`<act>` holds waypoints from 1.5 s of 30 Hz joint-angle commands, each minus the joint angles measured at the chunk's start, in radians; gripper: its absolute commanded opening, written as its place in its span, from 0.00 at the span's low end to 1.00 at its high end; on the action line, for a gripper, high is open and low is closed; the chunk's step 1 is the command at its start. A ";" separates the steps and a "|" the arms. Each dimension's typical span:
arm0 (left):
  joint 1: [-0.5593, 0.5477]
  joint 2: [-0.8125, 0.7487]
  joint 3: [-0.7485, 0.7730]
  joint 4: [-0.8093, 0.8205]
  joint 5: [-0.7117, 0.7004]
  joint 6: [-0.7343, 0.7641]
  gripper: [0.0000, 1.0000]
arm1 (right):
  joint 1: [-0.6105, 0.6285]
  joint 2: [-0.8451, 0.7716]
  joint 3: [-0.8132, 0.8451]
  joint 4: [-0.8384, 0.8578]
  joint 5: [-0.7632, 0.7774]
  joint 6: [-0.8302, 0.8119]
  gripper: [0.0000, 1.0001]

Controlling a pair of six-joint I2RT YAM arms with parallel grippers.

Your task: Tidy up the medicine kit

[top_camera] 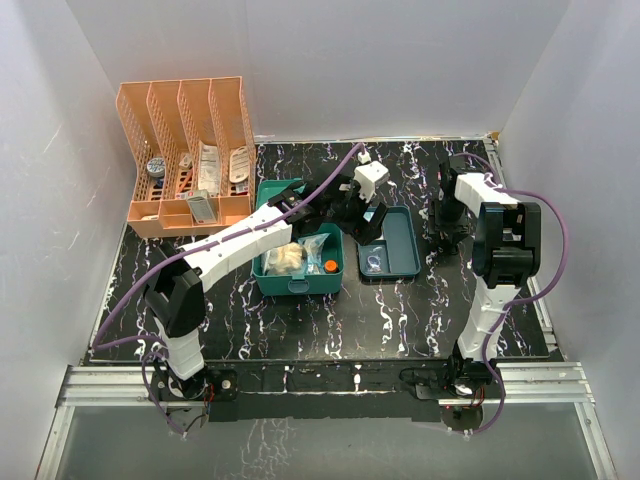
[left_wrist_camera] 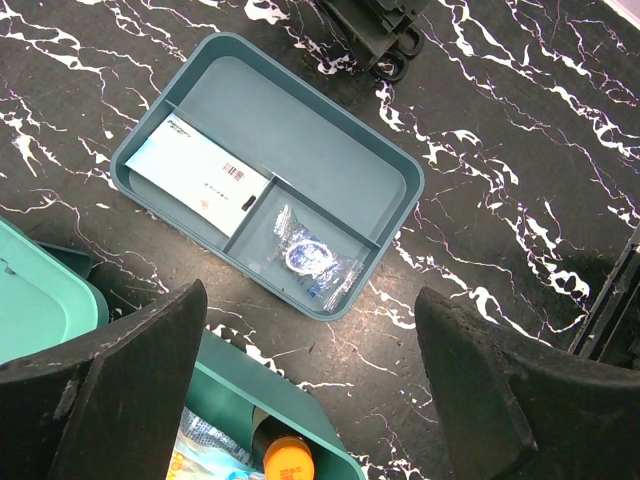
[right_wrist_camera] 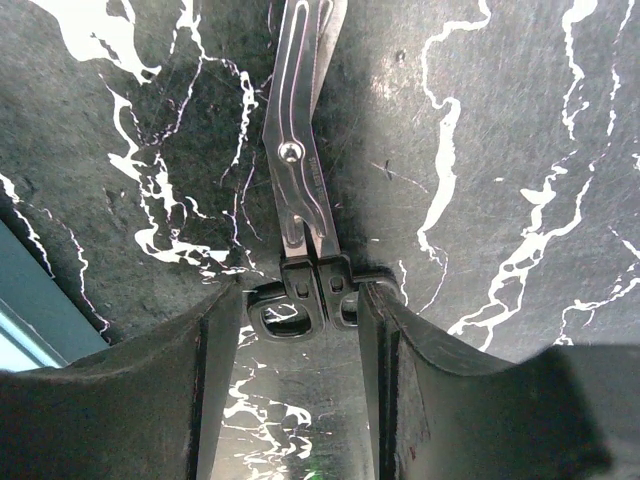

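Observation:
The medicine kit [top_camera: 300,282] is a teal box with its lid [top_camera: 280,193] tipped back, holding plastic packets and an orange-capped bottle [left_wrist_camera: 290,458]. Its darker divided tray [left_wrist_camera: 300,110] lies on the table to the right. The tray holds a white flat packet [left_wrist_camera: 200,170] and a clear pouch [left_wrist_camera: 315,255]. My left gripper [left_wrist_camera: 310,370] hovers open over the table between box and tray, nothing between its fingers. My right gripper [right_wrist_camera: 300,330] is down on the table at the right. Its fingers press both black handle loops of a pair of scissors [right_wrist_camera: 300,180] lying flat.
An orange slotted file rack [top_camera: 190,150] with several small items stands at the back left. White walls close in the black marbled table [top_camera: 300,330] on three sides. The right arm's elbow [top_camera: 505,240] rises near the right edge.

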 commanded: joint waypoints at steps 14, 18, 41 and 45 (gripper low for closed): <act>0.004 -0.030 0.035 -0.025 0.014 0.015 0.83 | -0.006 0.028 0.112 0.000 -0.034 -0.031 0.47; 0.004 -0.027 0.040 -0.026 0.014 0.016 0.83 | -0.006 0.042 0.083 0.017 -0.032 -0.034 0.47; 0.004 -0.059 0.014 -0.054 0.046 0.040 0.99 | -0.026 -0.024 -0.072 0.044 -0.018 -0.022 0.45; 0.004 -0.069 0.003 -0.052 0.044 0.039 0.99 | -0.027 -0.014 -0.063 0.037 -0.026 -0.024 0.38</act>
